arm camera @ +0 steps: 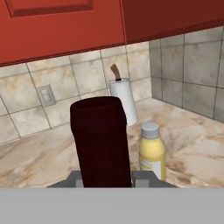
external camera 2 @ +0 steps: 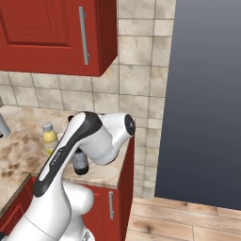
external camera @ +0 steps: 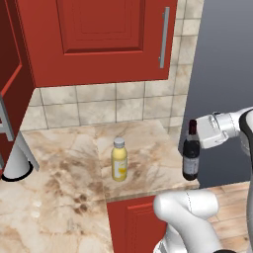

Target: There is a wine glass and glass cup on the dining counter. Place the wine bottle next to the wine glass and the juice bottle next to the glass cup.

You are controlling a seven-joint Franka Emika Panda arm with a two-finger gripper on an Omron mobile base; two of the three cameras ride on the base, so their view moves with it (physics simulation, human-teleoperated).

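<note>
My gripper [external camera: 193, 140] is shut on the wine bottle [external camera: 191, 160], a dark bottle with a dark red neck capsule, upright at the right front corner of the kitchen counter [external camera: 64, 197]. Whether its base touches the stone I cannot tell. In the hand view the capsule [arm camera: 101, 140] stands between my fingertips [arm camera: 75, 178]. The juice bottle [external camera: 118, 159], yellow with a pale cap, stands on the counter to the left of the wine bottle, and it shows again [arm camera: 152, 151] beside the capsule. From the right base my arm hides most of the wine bottle [external camera 2: 81, 163]. The wine glass, glass cup and dining counter are out of view.
Red wall cabinets [external camera: 99, 39] hang low over the counter, with a tiled backsplash behind. A white paper towel roll [arm camera: 123, 101] stands at the counter's far left [external camera: 17, 163]. Right of the counter's edge there is open floor before a grey wall [external camera 2: 207, 103].
</note>
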